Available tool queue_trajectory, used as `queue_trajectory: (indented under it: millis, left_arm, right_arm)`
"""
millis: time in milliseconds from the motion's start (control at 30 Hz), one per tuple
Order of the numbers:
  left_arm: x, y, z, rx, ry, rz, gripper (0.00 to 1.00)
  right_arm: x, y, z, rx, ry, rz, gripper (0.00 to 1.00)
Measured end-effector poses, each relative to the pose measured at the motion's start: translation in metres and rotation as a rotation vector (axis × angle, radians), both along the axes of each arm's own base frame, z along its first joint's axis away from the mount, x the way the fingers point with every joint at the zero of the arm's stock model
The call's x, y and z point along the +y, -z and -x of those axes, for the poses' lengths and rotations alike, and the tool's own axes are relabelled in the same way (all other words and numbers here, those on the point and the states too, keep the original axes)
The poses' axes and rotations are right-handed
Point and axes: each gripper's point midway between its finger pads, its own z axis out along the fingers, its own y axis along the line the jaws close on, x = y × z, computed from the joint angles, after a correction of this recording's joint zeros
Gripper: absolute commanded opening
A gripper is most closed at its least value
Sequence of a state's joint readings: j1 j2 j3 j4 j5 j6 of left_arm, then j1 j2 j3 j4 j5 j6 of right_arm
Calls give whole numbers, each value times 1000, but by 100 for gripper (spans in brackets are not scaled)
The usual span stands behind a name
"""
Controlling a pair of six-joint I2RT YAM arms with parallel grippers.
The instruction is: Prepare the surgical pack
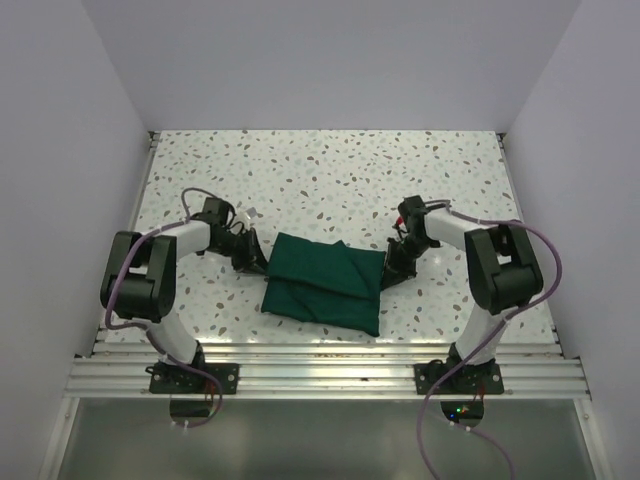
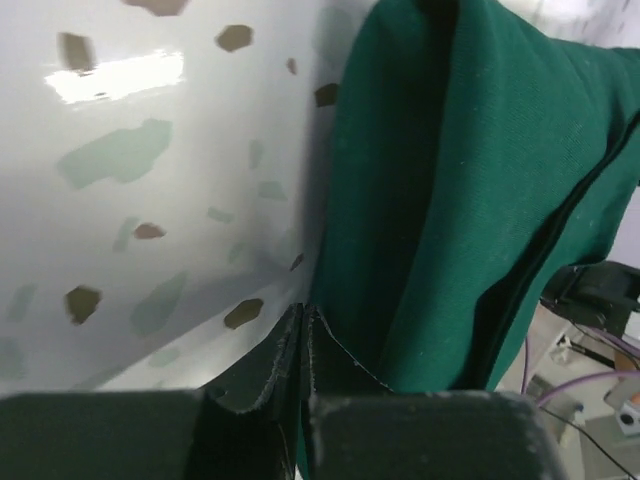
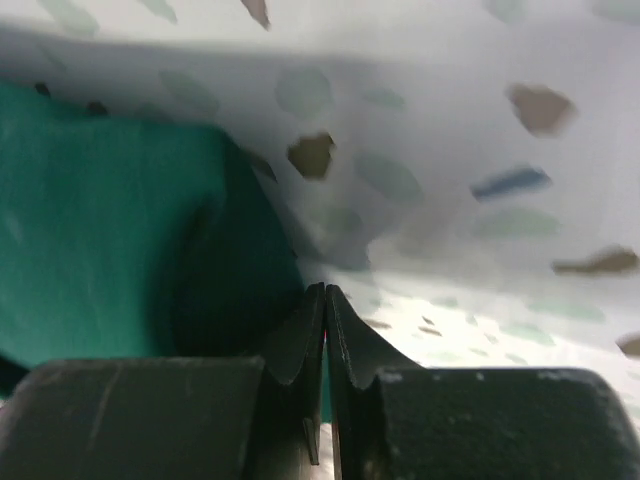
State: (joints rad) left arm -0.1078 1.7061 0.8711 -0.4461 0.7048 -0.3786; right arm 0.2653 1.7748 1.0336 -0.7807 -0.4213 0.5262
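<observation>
Basically, the folded dark green cloth bundle (image 1: 325, 285) lies flat on the white speckled table (image 1: 330, 170), midway between both arms. The left gripper (image 1: 255, 262) sits low at the bundle's far-left corner, its black fingers (image 2: 280, 375) pressed together with the green cloth beside them. The right gripper (image 1: 392, 270) is at the bundle's far-right corner, likewise shut beside the cloth edge.
</observation>
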Motion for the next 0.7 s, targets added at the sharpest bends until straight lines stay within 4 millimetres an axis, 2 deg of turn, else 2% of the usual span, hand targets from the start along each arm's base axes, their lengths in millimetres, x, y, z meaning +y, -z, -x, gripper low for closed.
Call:
queue_trajectory:
  millis: [100,233,333,433,500,533,567,633,667,700]
  left_arm:
    - [-14,2,2,22,28,65,5]
    - [-21,7,2,65,26,108,5]
    - [-22,8,-13,81,-11,124,5]
    - [-21,6,-37,66,-50,124,5]
    - [-19,4,-54,46,-71,108,10]
    - [-17,3,-61,33,-78,99,18]
    - [-14,2,-67,18,-89,89,22]
    - [-6,1,-74,9,-122,70,29]
    - [-1,1,-75,13,-140,64,32]
    - [4,2,-74,15,-154,56,33]
  right_arm:
    - [13,9,-3,30,-15,-12,7]
    - [27,6,-26,21,-19,-35,8]
    - [31,5,-60,-11,-10,-29,9]
    - [34,4,-104,-61,8,-24,10]
    - [37,3,-134,-93,17,-26,14]
    - [39,3,-148,-109,19,-20,18]
    - [41,0,-161,-130,17,-20,28]
    - [41,-4,-188,-183,8,7,39]
    - [41,-8,-196,-201,3,16,50]
    - [39,-14,-204,-226,-5,37,55]
